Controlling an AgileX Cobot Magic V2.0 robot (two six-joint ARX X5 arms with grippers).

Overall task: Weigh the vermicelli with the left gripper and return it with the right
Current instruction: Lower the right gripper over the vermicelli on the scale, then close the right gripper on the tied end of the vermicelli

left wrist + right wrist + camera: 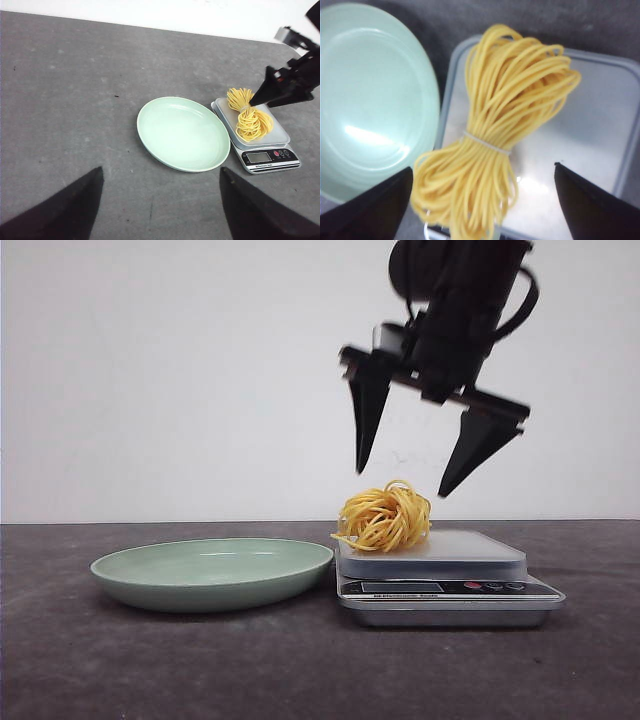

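Note:
The vermicelli (pixel 384 515), a golden-yellow noodle bundle tied at its middle, lies on the scale's platform (pixel 470 547). It also shows in the left wrist view (pixel 250 119) and the right wrist view (pixel 502 135). My right gripper (pixel 402 482) hangs open just above the bundle, one finger on each side, touching nothing. In the right wrist view its fingertips (pixel 380 200) flank the bundle. My left gripper (pixel 161 172) is open and empty, well back from the plate, over bare table. It does not show in the front view.
The pale green plate (pixel 130 570) sits empty on the dark table, just left of the silver digital scale (pixel 445 590), almost touching it. In the left wrist view the plate (pixel 165 125) lies left of the scale (pixel 270 157). A white wall stands behind.

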